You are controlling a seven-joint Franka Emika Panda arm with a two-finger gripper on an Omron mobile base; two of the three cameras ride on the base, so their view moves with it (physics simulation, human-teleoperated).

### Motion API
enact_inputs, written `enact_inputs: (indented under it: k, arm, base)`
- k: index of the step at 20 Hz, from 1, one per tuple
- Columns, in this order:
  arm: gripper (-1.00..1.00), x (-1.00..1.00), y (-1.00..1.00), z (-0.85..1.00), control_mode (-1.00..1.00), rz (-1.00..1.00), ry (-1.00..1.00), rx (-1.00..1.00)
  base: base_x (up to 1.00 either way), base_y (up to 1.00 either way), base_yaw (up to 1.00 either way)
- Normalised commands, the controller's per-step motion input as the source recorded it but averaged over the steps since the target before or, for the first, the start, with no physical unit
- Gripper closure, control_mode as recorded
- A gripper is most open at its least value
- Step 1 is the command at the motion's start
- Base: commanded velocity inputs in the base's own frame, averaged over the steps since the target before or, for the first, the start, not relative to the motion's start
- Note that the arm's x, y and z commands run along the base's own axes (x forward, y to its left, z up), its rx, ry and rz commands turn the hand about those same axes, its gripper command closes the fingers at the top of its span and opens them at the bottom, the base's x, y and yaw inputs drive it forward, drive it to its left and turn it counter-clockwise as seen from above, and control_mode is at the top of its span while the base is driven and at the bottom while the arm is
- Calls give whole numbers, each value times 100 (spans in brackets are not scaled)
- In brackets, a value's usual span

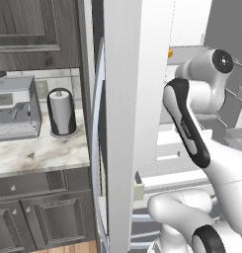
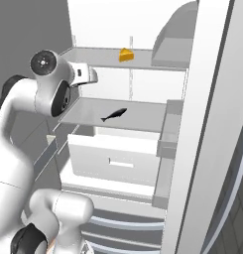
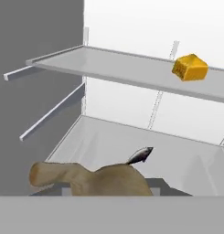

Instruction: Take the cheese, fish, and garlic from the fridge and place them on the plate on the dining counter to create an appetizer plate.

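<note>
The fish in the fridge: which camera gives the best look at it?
The right base view: the fish lies whole on the lower grey shelf, tail fin and all. In the hand view a tan lump at the gripper hides part of it. In the left base view the open fridge door blocks that shelf.

Your arm was built of fat, rounded white shells with a glossy finish, joined by dark, nearly black bands and sleeves at the joints. At its upper joint you had a round dark cap with a pale centre and small light dots ringed around it, like screws. One link carried a long black strip with a thin pale line running down its length, and on the white wrist housing a small dark rectangular marking showed in the right base view.
</note>
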Motion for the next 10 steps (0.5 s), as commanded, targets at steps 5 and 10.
enact_inputs:
  k: [5, 10]
  arm:
    - [100, -43, -27, 0, 100, -13, 0, 0]
    - [100, 0, 0, 0, 100, 0, 0, 0]
  base:
    - [-12, -8, -3]
    - [-66, -14, -10]
